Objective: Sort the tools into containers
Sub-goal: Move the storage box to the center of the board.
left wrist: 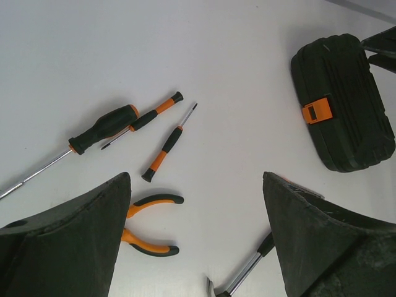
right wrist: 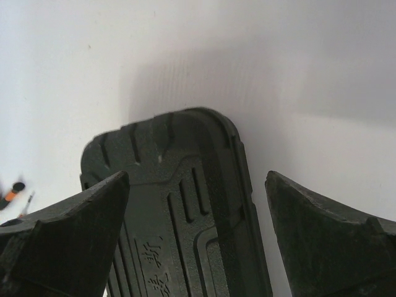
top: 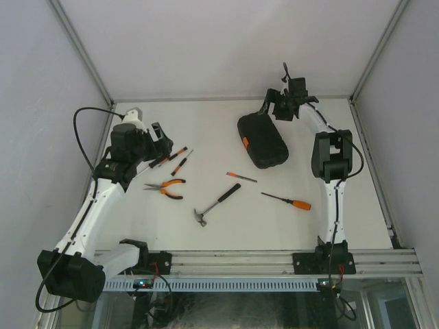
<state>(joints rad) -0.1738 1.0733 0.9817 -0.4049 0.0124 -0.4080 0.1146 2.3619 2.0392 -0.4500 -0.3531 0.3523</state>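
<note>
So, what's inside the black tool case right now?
Cannot tell: the case is closed, so its interior is hidden. Visible outside it, on the table: the pliers, the hammer and several screwdrivers.

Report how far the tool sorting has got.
Nothing done yet: the tool case lies shut, and the pliers, hammer and screwdrivers all lie on the table. In hand: nothing; the right gripper is open at the case's end, the left gripper open above the tools. Left: opening the case, stowing everything.
</note>
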